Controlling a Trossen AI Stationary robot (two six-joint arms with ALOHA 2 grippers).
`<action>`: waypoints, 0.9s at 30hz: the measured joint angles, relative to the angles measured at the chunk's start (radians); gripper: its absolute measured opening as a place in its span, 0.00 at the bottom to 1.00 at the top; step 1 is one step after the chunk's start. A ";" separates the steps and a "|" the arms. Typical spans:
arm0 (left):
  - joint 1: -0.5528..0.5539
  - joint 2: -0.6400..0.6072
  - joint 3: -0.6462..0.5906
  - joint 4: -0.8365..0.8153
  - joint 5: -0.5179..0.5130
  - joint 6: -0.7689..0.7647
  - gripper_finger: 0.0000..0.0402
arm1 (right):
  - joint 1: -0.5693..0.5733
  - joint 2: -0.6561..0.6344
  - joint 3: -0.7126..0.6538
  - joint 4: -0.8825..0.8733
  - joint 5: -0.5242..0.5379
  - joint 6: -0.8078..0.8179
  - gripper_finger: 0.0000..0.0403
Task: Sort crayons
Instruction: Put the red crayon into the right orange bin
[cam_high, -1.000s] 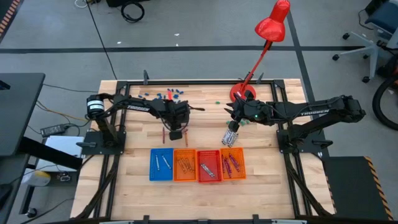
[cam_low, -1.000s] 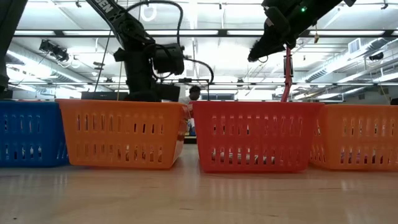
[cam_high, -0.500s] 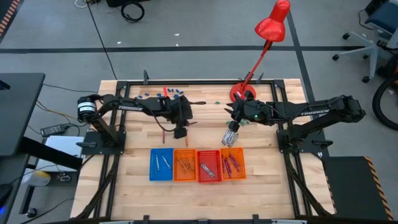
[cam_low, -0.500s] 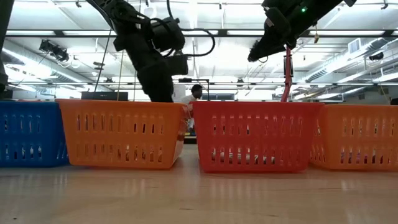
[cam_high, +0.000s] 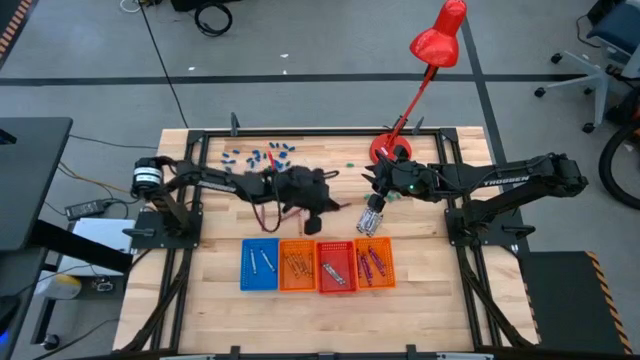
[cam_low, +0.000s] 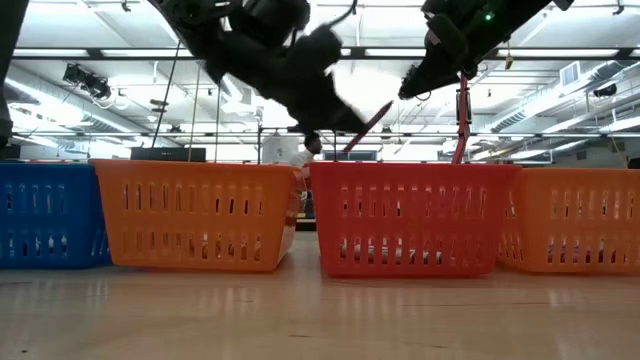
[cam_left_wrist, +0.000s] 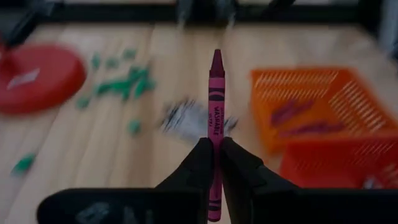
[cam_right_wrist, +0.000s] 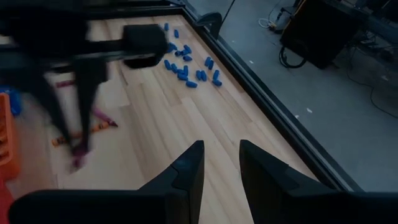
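Note:
My left gripper (cam_high: 326, 203) is above the table's middle, shut on a magenta crayon (cam_left_wrist: 215, 93) whose tip points toward the table's right; the crayon also shows in the low view (cam_low: 366, 122). My right gripper (cam_right_wrist: 217, 163) is open and empty above a silvery-grey heap (cam_high: 371, 217) right of centre. A blue tray (cam_high: 246, 267), an orange tray (cam_high: 284, 268), a red tray (cam_high: 322, 270) and a second orange tray (cam_high: 388, 262) stand in a row near the front, each with crayons in it. Loose crayons (cam_high: 264, 212) lie flat on the wood. My left gripper pinches the crayon's rear half (cam_left_wrist: 215, 135) between its two fingers. The crayon lies along the fingers; its pointed tip (cam_left_wrist: 216, 57) sticks out forward and its flat end reaches back between them. It is lifted clear of the table, slanting up toward the right.
Stubby blue bits (cam_high: 262, 155) lie at the far left and green bits (cam_left_wrist: 127, 81) near the red lamp base (cam_high: 384, 151) at the far edge. A black frame (cam_high: 300, 133) rims the table. Bare wood shows in front of the trays.
My left gripper has risen from the table left of centre with the magenta crayon, gone toward the table's right edge, and tipped from pointing down to slanting sideways. The crayon is now lifted clear. My right arm has kept still.

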 joint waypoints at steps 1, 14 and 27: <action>-0.015 0.015 0.000 0.054 0.001 -0.010 0.08 | 0.000 0.000 0.000 -0.005 0.013 -0.005 0.26; -0.135 0.211 0.017 0.618 -0.001 -0.155 0.08 | 0.006 -0.010 0.000 -0.110 0.207 0.047 0.26; -0.234 0.337 0.197 0.534 -0.050 -0.384 0.08 | 0.063 -0.094 0.000 -0.154 0.206 0.100 0.26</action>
